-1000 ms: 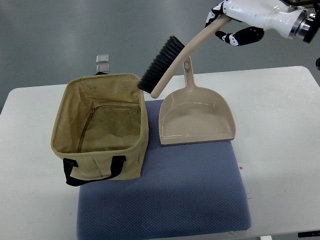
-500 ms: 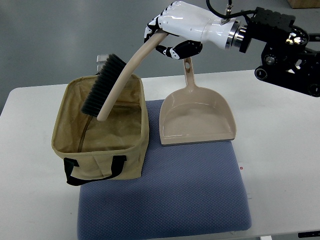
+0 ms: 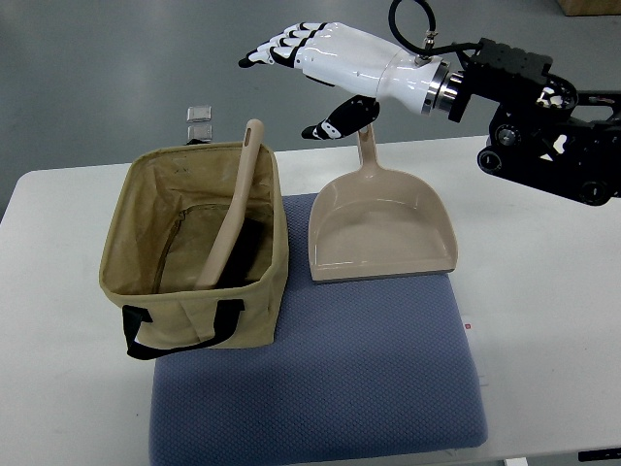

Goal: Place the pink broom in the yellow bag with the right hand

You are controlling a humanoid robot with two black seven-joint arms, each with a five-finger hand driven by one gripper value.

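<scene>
Above the back edge of the table (image 3: 543,243), the right hand (image 3: 325,63) hovers with its fingers (image 3: 277,44) spread wide and the thumb pointing down — it holds nothing. The left hand is not in view.

Inside the yellow bag (image 3: 194,248) stands the pink broom (image 3: 231,209). Its brush end is down on the floor of the bag, near the front wall, and the handle leans up toward the back right corner, where its rounded tip rises above the rim. So the task looks finished, or almost finished.

What can still go wrong? The broom is not lying flat; it only leans on the soft cloth wall. If the hand brushes the handle tip while it moves away, the broom may tip over the rim, or pull the wall of the bag with it. The bag is soft and open, so it can also sag under this weight. I judge the risk as small, because the hand is already well apart from the handle.

The broom has a smooth, slightly curved handle of pale beige-pink colour — the same tone as the dustpan (image 3: 380,228) that lies beside the bag on the blue mat (image 3: 320,379). Its dark bristles are mostly hidden in the shadow of the bag.
</scene>
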